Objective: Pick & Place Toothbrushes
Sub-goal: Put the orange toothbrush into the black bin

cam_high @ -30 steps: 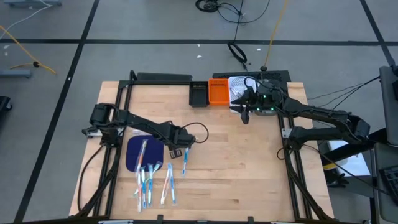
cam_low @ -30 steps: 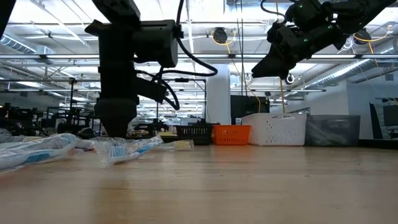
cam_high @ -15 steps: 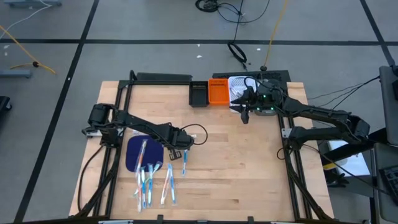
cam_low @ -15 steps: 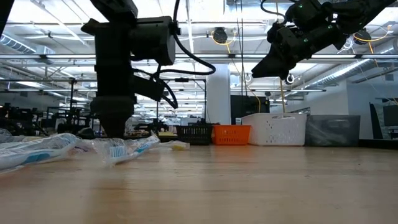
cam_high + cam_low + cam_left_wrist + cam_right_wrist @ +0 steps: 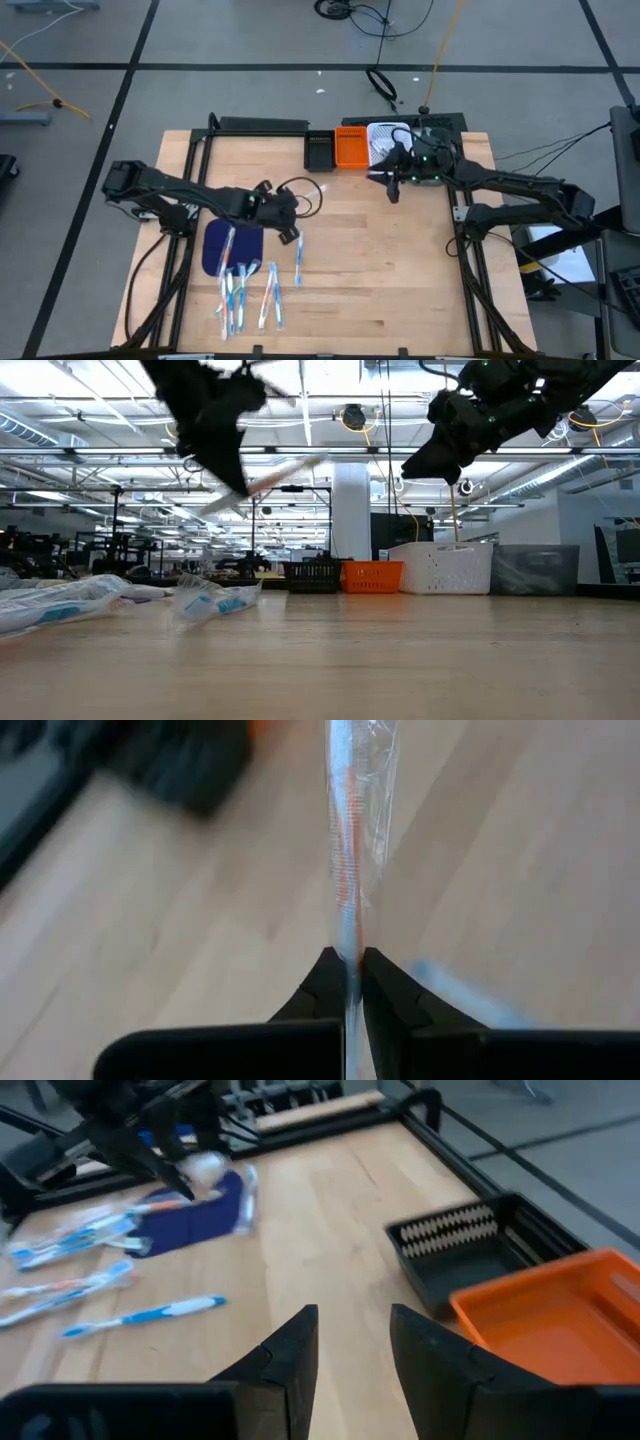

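My left gripper [image 5: 286, 227] is raised above the table's middle left, shut on one clear-wrapped toothbrush [image 5: 351, 840] with an orange accent. The same toothbrush [image 5: 285, 472] shows blurred and slanted high in the low view. Other toothbrushes [image 5: 246, 290] lie flat on the wood beside and on the dark blue mat [image 5: 232, 246], and one lies apart [image 5: 298, 263]. My right gripper [image 5: 392, 187] hangs open near the bins at the far right, with nothing between its fingers [image 5: 350, 1350]. My left gripper pinches the wrapped toothbrush [image 5: 350, 955] between its two fingertips. The brush runs on ahead past the tips, along the fingers. It is lifted clear of the table and hangs slanted [image 5: 300, 465]. Which part of the brush is held cannot be told.
At the far edge stand a black bin [image 5: 320, 152], an orange bin [image 5: 351, 148] and a white bin [image 5: 384, 139] in a row. A black frame [image 5: 190, 165] runs along the table's sides. Bare wood [image 5: 380, 270] lies at the centre and near right.
My left gripper has shut on a toothbrush lying on the table beside the mat, then risen well clear of the wood, tipping as it went. The toothbrush has come up with it and now hangs slanted. The other toothbrushes stay put.
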